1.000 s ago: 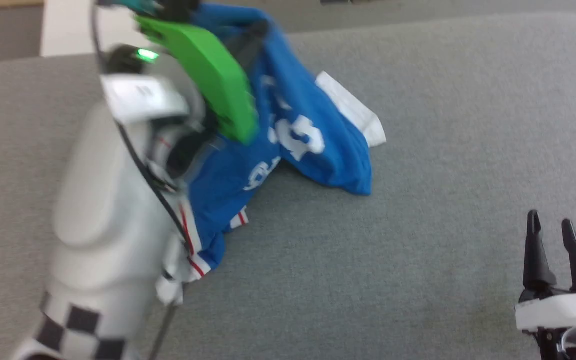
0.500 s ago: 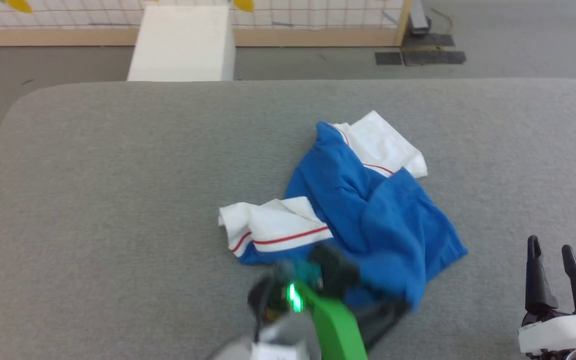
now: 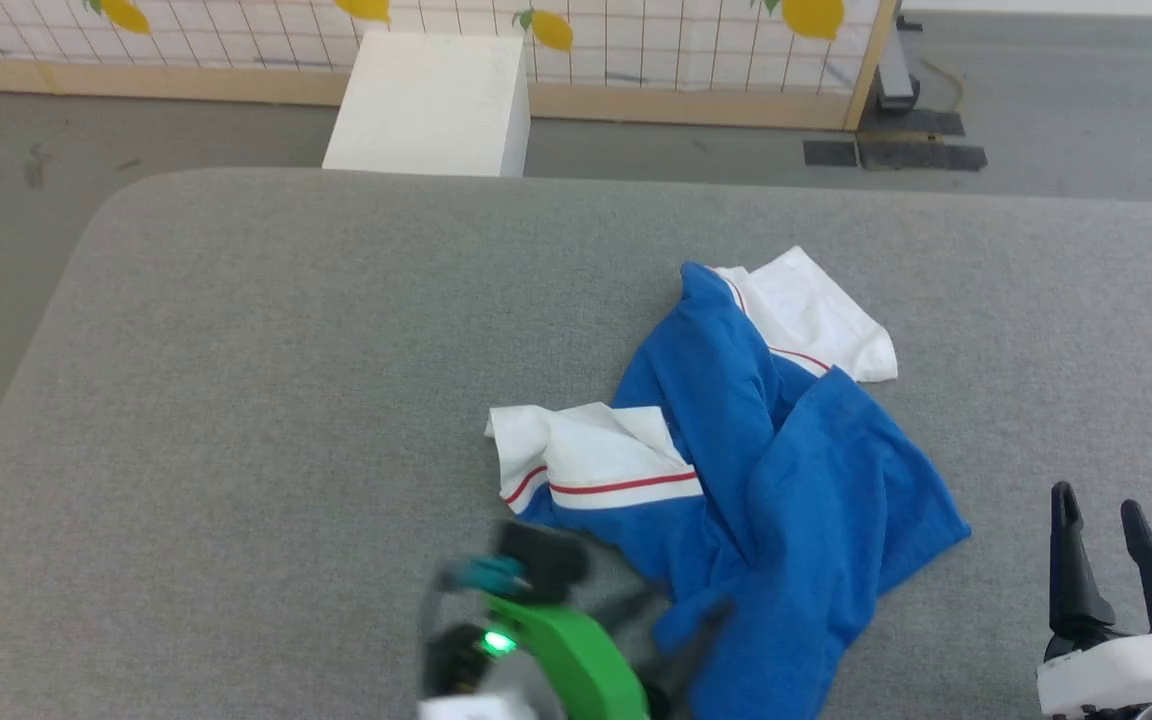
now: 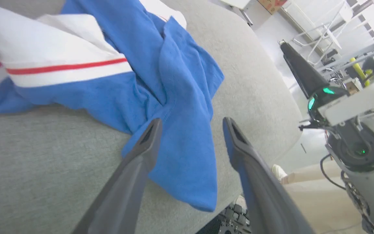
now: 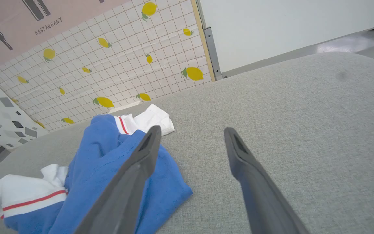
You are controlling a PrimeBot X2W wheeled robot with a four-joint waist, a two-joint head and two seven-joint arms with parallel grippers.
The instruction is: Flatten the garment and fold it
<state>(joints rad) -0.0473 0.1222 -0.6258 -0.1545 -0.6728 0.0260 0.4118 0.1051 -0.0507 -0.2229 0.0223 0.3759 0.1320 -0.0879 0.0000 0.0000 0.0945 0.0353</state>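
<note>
The garment (image 3: 736, 470) lies crumpled on the grey table (image 3: 236, 400), right of centre: blue cloth with two white, red-striped sleeves on top. My left gripper (image 3: 676, 612) is at its near edge, blurred, behind a green wrist part. In the left wrist view this gripper (image 4: 192, 121) is open, and a blue flap of the garment (image 4: 180, 97) lies slack between and under its fingers, reaching the table's front edge. My right gripper (image 3: 1098, 500) stands open at the lower right, apart from the cloth. In the right wrist view that gripper (image 5: 192, 129) has bare table between its fingers and the garment (image 5: 109, 152) to the left.
A white box (image 3: 426, 105) stands on the floor beyond the table's far edge, before a tiled lemon-pattern panel (image 3: 636, 40). The table's rounded front edge is close under my left gripper. A person's shoe (image 4: 278, 170) shows on the floor below it.
A second ago my left gripper held the garment up, shut on it. It has come down to the near edge and opened, and the cloth now lies loose. The head camera has also shifted.
</note>
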